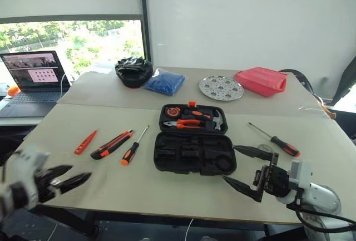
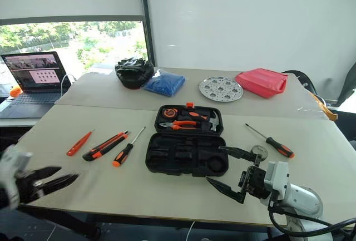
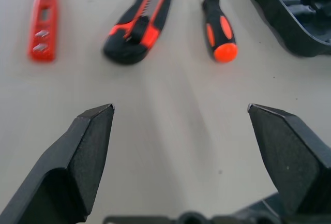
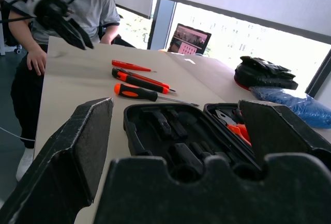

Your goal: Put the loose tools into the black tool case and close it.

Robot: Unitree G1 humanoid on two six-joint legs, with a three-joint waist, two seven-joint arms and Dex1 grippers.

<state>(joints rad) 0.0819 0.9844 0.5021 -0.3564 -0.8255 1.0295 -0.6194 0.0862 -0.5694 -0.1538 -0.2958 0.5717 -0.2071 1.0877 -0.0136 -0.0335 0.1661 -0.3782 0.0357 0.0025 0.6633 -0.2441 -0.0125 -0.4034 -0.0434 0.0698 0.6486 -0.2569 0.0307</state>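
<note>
Beige table (image 1: 139,191): open black tool case (image 1: 192,141) centre, small orange tool (image 1: 85,142), utility knife (image 1: 111,144), screwdriver (image 1: 133,147) left, another screwdriver (image 1: 276,140) right.

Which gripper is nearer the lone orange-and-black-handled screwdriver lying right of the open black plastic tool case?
Right. The right gripper, open, hovers at the table's front edge just short of that screwdriver. The left gripper, also open, is beyond the black tool case, near the front-left corner.

Head cams look down; wrist cams low, near, sharing black tool case (image 1: 194,141).
</note>
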